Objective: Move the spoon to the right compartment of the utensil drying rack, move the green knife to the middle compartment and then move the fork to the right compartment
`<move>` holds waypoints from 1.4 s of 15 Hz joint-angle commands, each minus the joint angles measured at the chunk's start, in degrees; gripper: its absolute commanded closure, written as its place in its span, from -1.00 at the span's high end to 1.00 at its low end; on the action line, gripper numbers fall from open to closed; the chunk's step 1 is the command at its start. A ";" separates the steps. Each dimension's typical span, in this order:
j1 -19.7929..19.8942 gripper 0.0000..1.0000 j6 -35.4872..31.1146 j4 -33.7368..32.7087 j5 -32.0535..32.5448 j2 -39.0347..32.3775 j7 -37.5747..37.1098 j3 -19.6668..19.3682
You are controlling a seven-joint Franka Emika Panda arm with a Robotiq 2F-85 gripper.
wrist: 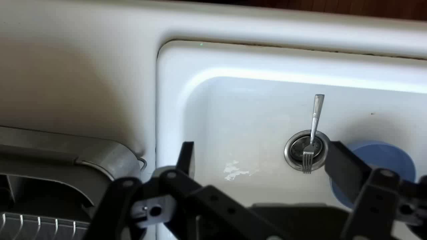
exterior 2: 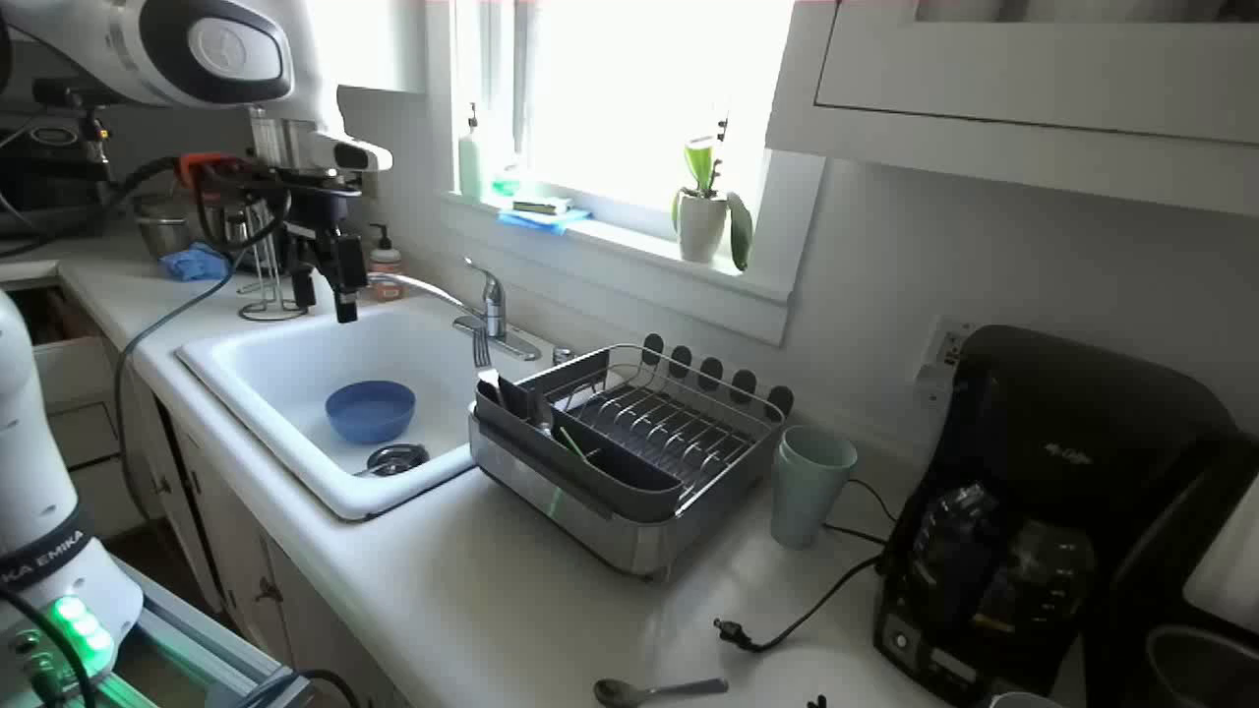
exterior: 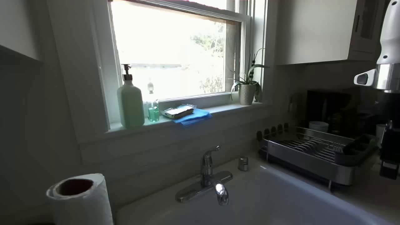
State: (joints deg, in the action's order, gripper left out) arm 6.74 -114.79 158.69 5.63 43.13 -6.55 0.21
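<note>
While the tool (wrist: 261, 154) hangs spread, a fork (wrist: 313, 132) lies well below.

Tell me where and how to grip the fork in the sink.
I'd take the fork by its handle, from above, jaws across its narrow width: it lies over the drain, the handle reaching beyond, away from the bowl.
</note>
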 commanded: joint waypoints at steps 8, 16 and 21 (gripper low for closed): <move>2.56 1.00 -3.67 -0.26 8.16 -0.58 7.33 -2.91; 10.45 1.00 -22.19 -0.19 19.80 -5.06 20.37 -15.49; 14.70 1.00 -28.87 -0.16 19.24 -9.45 27.69 -22.48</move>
State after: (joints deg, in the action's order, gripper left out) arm 19.14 -139.94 158.54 24.13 36.39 17.53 -19.45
